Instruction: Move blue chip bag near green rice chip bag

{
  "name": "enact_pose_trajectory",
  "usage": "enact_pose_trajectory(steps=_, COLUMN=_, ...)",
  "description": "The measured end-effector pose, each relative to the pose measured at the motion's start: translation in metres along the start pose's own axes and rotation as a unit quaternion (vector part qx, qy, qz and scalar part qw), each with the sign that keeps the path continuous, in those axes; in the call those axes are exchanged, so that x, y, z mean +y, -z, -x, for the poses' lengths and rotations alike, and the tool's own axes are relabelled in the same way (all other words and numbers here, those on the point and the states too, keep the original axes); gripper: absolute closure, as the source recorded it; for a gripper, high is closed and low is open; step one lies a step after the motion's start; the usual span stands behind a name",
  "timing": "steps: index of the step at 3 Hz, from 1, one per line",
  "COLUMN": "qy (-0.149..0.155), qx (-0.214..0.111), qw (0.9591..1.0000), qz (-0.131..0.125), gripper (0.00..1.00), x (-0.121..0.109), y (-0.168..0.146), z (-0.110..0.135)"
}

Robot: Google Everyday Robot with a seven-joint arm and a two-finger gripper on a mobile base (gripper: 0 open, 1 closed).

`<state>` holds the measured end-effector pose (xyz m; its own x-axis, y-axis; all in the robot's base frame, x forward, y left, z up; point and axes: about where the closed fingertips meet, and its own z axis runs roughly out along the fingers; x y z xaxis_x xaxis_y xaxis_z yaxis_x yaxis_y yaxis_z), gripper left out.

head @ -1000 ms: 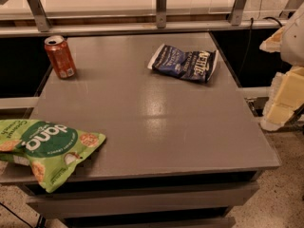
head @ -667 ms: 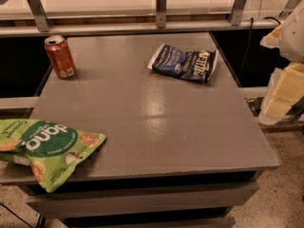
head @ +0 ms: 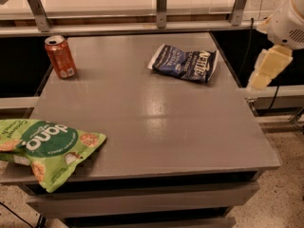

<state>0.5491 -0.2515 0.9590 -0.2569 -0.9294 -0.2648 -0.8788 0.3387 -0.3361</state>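
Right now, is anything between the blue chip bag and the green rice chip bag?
Nothing visible: bare table lies between blue chip bag and green rice chip bag. Soda can stands aside, far-left. Gripper hangs beyond the table's right edge.

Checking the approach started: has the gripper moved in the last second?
Yes. Against the table, the gripper off its right edge has shifted up and left in view, toward the blue bag.

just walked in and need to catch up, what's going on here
Nothing is being handled right now. The robot's gripper hangs off the right side of the table, touching neither bag. The blue chip bag lies at the back right, not yet moved. The green rice chip bag sits at the front left corner, overhanging the edge. An orange soda can stands back left.
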Motion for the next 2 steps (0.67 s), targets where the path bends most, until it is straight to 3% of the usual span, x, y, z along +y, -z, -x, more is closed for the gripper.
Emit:
enact_pose_trajectory(steps=1, qy=-0.009, qx=-0.031, qw=0.9992, qz=-0.025, gripper=0.00, x=-0.040, y=-0.029, z=0.009)
enact_pose_trajectory(steps=2, qy=-0.016, qx=-0.080, qw=0.9960, qz=-0.038, gripper=0.00, x=-0.069, y=-0.055, z=0.035)
